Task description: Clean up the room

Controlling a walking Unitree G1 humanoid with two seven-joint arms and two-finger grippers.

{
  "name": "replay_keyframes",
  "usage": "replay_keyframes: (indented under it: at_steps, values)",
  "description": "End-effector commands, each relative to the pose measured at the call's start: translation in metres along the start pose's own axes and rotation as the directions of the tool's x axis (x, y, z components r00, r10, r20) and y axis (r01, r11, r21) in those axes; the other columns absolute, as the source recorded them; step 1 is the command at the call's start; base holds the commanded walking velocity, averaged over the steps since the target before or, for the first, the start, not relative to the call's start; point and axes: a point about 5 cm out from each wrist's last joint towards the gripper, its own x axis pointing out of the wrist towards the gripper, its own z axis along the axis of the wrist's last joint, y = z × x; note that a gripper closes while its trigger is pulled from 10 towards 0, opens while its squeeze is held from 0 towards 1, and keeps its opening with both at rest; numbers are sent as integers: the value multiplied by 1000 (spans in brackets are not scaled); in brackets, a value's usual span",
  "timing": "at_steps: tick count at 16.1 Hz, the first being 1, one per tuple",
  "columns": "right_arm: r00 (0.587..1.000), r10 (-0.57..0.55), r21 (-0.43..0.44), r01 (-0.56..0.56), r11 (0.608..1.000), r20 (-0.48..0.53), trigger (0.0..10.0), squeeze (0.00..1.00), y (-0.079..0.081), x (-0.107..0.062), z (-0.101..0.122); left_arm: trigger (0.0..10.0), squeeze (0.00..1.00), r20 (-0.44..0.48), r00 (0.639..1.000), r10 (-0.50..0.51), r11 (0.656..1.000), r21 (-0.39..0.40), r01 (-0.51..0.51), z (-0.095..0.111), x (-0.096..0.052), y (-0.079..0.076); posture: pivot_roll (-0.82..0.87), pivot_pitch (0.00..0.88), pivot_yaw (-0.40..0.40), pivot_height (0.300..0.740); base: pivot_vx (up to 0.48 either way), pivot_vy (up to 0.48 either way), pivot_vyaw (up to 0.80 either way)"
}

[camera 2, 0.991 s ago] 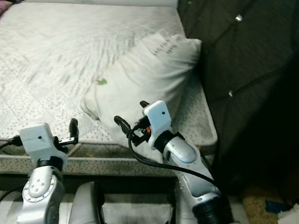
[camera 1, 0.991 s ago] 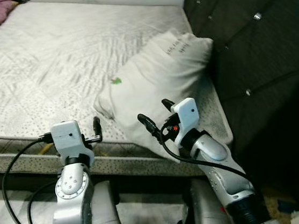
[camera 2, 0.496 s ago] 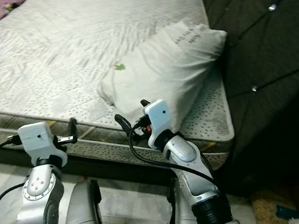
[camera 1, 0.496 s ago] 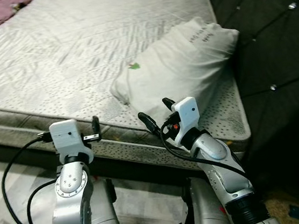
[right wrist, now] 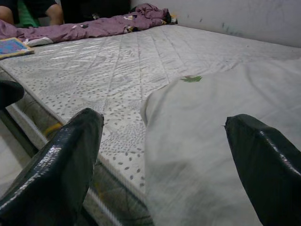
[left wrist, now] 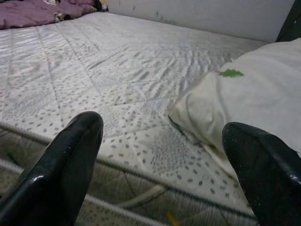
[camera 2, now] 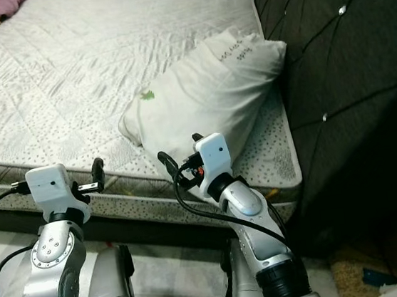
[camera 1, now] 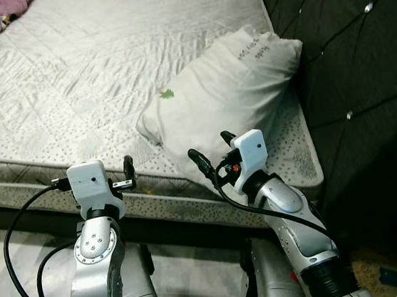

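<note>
White pillow (camera 1: 224,92) on bare mattress (camera 1: 69,84), dark print near its corner too small to read. Left gripper (left wrist: 164,165) and right gripper (right wrist: 162,160) fingers spread apart, holding nothing.

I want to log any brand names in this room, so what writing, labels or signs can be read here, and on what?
Pillow, upper corner near the dark headboard: two short lines of dark print, too small and blurred to read.
Pillow, green mark: a small leaf-like shape, no letters legible.
Mattress: dotted pattern, no writing made out.
Left claw and right claw: no markings readable.
</note>
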Motion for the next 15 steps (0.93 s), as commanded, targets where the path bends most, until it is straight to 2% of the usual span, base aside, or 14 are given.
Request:
replay_keyframes:
  at_steps: [1,5,9,11,15]
  values:
    - [1000,-18,-8,18,1000,11,10000,0,-5,1,5,10000,0,11,1000,-13,1000,-5,13,3,0,-2,78,24,-81,553,364,0,0]
    - [1000,-16,-11,16,1000,5,10000,0,-6,2,4,10000,0,4,1000,-11,1000,-6,11,2,0,-3,79,28,-85,553,357,0,0]
    - [1000,-17,-16,17,1000,-13,10000,0,-8,5,2,10000,0,-8,1000,-8,1000,-9,8,1,1,-3,83,30,-84,553,0,0,0]
    - [999,-19,-32,18,999,-43,10000,0,-10,7,-1,10000,0,-12,1000,-6,1000,-8,6,0,0,-3,86,32,-85,553,0,0,0]
    - [983,6,-45,-15,999,-182,10000,0,-14,10,-15,10000,0,-24,1000,1,1000,-6,-1,0,0,-3,101,40,-93,553,0,0,0]
